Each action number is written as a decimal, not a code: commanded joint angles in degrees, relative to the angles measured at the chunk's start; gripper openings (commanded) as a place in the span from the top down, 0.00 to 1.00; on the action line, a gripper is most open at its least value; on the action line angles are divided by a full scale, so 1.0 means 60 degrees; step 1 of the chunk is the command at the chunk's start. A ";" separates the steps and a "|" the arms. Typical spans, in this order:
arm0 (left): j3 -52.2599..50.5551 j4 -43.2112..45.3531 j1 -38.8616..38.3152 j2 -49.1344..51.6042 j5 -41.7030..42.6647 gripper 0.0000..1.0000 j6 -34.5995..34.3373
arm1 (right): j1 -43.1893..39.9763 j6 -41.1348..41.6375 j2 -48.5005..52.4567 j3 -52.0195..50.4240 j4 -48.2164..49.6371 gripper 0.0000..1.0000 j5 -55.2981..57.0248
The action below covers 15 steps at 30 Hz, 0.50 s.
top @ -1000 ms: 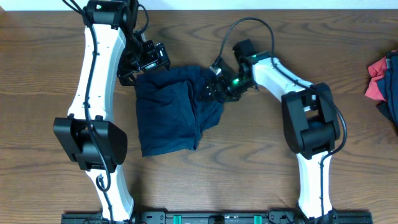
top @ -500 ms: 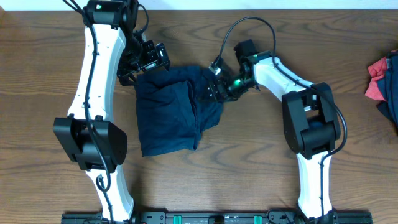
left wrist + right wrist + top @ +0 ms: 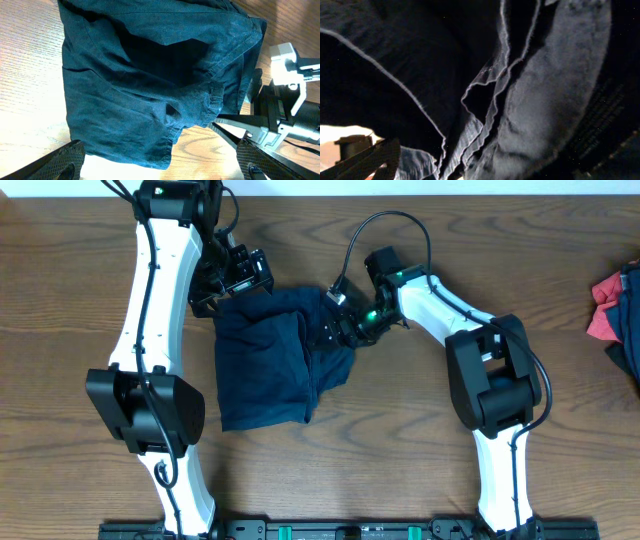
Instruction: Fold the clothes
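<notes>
The clothes (image 3: 268, 358), a dark navy garment, lie bunched in rough folds at the middle of the table. My left gripper (image 3: 236, 278) hovers at their far left corner. In the left wrist view the left gripper (image 3: 161, 171) is open, both fingers wide apart, with the hem of the clothes (image 3: 150, 85) just ahead and bare wood between the tips. My right gripper (image 3: 346, 323) presses into the far right edge of the clothes. In the right wrist view the right gripper (image 3: 490, 165) is open, and folds of the clothes (image 3: 545, 100) fill the space between its fingers.
A pile of red and dark fabric (image 3: 620, 308) lies at the right edge of the wooden table (image 3: 400, 440). The right arm's wrist (image 3: 285, 100) shows close by in the left wrist view, beside the garment.
The right gripper has shifted a little left and toward the near edge, nudging the garment leftward. Its jaws opened slightly wider. The left arm has not moved.
</notes>
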 commanded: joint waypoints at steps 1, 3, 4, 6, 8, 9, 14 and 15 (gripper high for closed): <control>0.0131 -0.0051 0.0004 -0.0007 -0.0055 0.02 0.0087 | 0.0251 0.0601 0.0222 -0.0044 0.0120 0.01 0.0291; 0.0131 -0.0051 0.0004 -0.0007 -0.0055 0.02 0.0087 | 0.0302 0.0801 0.0222 -0.0044 0.0237 0.01 0.0346; 0.0131 -0.0055 0.0004 -0.0007 -0.0055 0.02 0.0087 | 0.0331 0.0849 0.0222 -0.0044 0.0328 0.01 0.0346; 0.0131 -0.0058 0.0007 -0.0007 -0.0055 0.02 0.0087 | 0.0401 0.1013 0.0222 -0.0044 0.0495 0.01 0.0350; 0.0131 -0.0055 0.0007 -0.0007 -0.0055 0.02 0.0091 | 0.0492 0.1242 0.0222 -0.0044 0.0645 0.01 0.0433; 0.0131 -0.0055 0.0007 -0.0007 -0.0055 0.02 0.0091 | 0.0528 0.1348 0.0222 -0.0044 0.0692 0.01 0.0503; 0.0131 -0.0084 0.0007 -0.0007 -0.0055 0.02 0.0091 | 0.0707 0.1738 0.0226 -0.0044 0.0794 0.03 0.1093; 0.0131 -0.0098 0.0007 -0.0007 -0.0055 0.02 0.0091 | 0.0750 0.1741 0.0226 -0.0044 0.0852 0.01 0.1096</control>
